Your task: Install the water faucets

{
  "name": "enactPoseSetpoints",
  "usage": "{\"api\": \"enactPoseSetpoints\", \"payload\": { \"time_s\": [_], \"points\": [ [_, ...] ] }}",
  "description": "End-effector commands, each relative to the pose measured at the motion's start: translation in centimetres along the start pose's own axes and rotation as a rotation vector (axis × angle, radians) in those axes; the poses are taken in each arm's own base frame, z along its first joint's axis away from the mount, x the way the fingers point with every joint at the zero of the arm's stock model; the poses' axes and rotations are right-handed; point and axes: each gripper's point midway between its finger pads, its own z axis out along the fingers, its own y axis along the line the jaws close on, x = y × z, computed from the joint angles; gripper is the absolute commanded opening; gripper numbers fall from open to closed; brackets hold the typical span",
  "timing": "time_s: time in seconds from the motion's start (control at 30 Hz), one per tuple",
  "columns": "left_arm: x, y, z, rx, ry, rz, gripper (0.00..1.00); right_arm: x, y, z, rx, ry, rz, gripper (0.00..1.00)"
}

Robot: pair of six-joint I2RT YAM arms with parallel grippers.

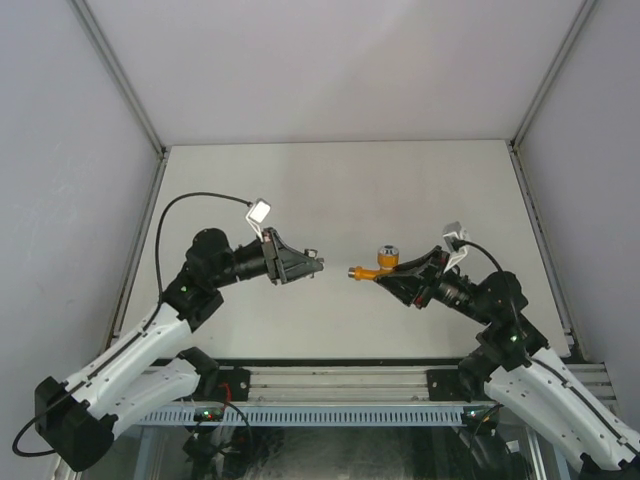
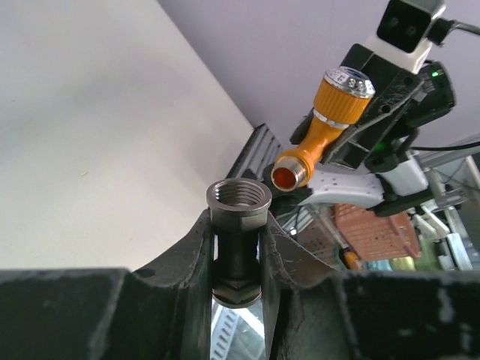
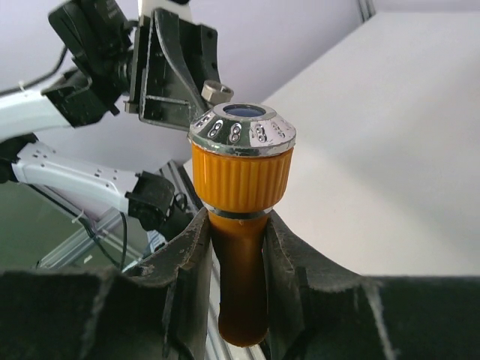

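— Why are both parts up off the white bench [image 1: 400, 190]?
— Probably so they can be joined in mid-air. The left end effector [image 1: 314, 261] is clamped on the grey threaded metal fitting [image 2: 238, 201]. The right end effector [image 1: 390, 276] is pinched shut round the orange tap body with a chrome-ringed knob [image 3: 240, 180], whose spout faces the fitting, still apart from it.
— What do the wrist views add?
— The left one shows the open threads and the spout's bore; the overhead view shows only the gap.

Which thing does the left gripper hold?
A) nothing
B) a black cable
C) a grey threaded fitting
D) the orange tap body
C: in the left wrist view the grey threaded fitting stands clamped in the left gripper; the orange tap body is in the right gripper.
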Motion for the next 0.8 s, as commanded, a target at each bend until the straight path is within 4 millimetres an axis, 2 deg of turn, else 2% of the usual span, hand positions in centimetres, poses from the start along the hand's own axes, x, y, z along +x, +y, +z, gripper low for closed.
{"api": "enactPoseSetpoints", "payload": {
  "time_s": [0.0,0.07,0.17,0.37,0.47,0.63,0.77],
  "points": [
    [-3.3,-5.2,-1.1,0.155,-0.107,0.018,0.00,-5.3,3.0,-0.4,-0.083,-0.145,-0.067,0.00],
    [-3.7,-6.3,-1.4,0.203,-0.127,-0.008,0.00,-5.9,3.5,-0.5,-0.108,-0.151,-0.072,0.00],
    [-4.2,-7.4,-1.7,0.247,-0.146,-0.056,0.00,-7.1,3.2,-0.4,-0.123,-0.176,-0.054,0.00],
    [-5.7,-8.6,-2.0,0.298,-0.187,-0.147,0.00,-9.8,2.4,-0.3,-0.208,-0.173,0.000,0.00],
    [-6.3,-8.7,-2.0,0.304,-0.205,-0.187,0.00,-10.3,3.1,-0.1,-0.233,-0.138,-0.076,0.00],
    [-6.8,-9.1,-1.8,0.346,-0.206,-0.277,0.00,-10.9,4.2,-0.4,-0.191,-0.173,-0.323,0.00],
    [-7.0,-9.9,-1.9,0.406,-0.192,-0.327,0.00,-11.2,6.0,-0.8,-0.235,-0.194,-0.449,0.00]
  ]
}}
